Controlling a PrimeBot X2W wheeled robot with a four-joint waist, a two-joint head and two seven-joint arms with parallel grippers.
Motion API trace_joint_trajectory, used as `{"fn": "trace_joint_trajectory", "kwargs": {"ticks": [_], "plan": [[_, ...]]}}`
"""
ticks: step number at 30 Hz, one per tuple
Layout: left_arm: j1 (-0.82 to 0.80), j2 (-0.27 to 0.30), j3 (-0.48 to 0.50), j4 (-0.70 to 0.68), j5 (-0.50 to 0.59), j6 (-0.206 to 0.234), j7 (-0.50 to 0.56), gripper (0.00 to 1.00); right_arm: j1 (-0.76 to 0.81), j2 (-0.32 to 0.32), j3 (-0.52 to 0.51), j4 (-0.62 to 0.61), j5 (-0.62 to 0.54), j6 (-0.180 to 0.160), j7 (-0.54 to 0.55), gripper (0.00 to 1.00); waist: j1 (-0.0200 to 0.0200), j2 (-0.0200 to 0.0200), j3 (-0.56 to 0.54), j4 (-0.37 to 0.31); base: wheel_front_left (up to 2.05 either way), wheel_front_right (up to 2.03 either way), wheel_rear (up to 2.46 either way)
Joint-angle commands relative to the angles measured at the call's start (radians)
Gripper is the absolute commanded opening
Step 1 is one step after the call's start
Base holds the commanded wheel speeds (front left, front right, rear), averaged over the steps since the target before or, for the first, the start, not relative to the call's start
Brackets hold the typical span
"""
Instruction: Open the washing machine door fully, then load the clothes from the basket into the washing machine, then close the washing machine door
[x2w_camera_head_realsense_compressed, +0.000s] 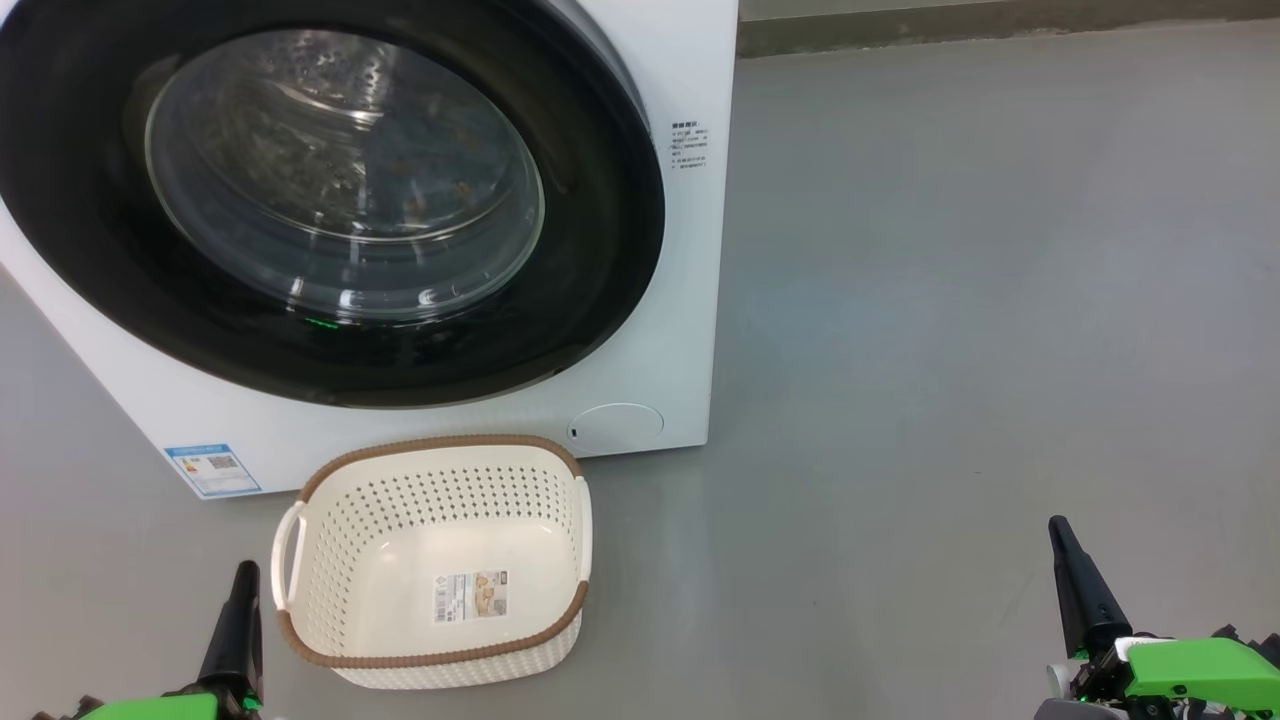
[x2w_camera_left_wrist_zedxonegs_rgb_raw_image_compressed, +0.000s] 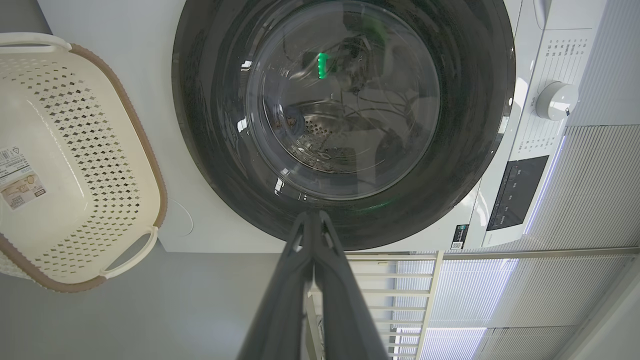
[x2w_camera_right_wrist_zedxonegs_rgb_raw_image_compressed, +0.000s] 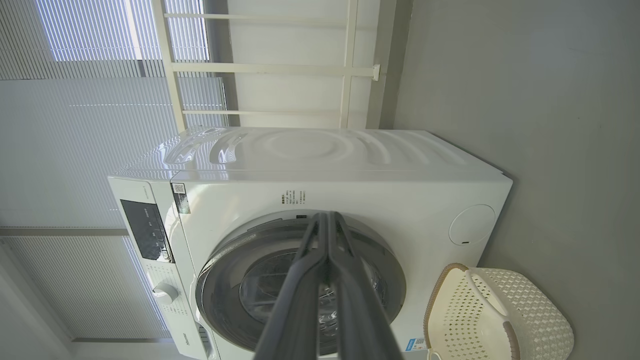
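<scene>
Left hand (x2w_camera_head_realsense_compressed: 246, 575): fingers pressed together, nothing held, raised at about door height, well above the basket.
Right hand (x2w_camera_head_realsense_compressed: 1060, 532): shut as well and empty, out over bare floor (x2w_camera_head_realsense_compressed: 950, 300), well apart from the basket.
Basket: on the floor just before the washer (x2w_camera_head_realsense_compressed: 690, 300), no clothes in it. Light, stiff plastic; I'd take it by a side handle or the rim.
Door (x2w_camera_head_realsense_compressed: 600, 250): flush in the washer's front, looks closed. Rigid, and the glossy rim is likely slippery, so press the black rim, not the glass.
Clothes (x2w_camera_head_realsense_compressed: 420, 190): bluish cloth with orange flecks seems to sit behind the glass, though I can't be sure. Soft and light.
</scene>
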Motion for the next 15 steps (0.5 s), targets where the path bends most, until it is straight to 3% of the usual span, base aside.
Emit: {"fn": "trace_joint_trajectory", "kwargs": {"ticks": [1,15], "plan": [[-0.039,0.02,0.032,-0.018,-0.002,-0.003,0.004,0.0,-0.04,-0.004,0.024,-0.026,0.003,-0.001,0.008,0.0,0.0,0.0,0.0,0.0,0.0,0.0,0.0],[-0.039,0.019,0.032,-0.018,-0.002,-0.003,0.004,0.0,-0.04,-0.004,0.023,-0.026,0.003,-0.001,0.008,0.0,0.0,0.0,0.0,0.0,0.0,0.0,0.0]]}}
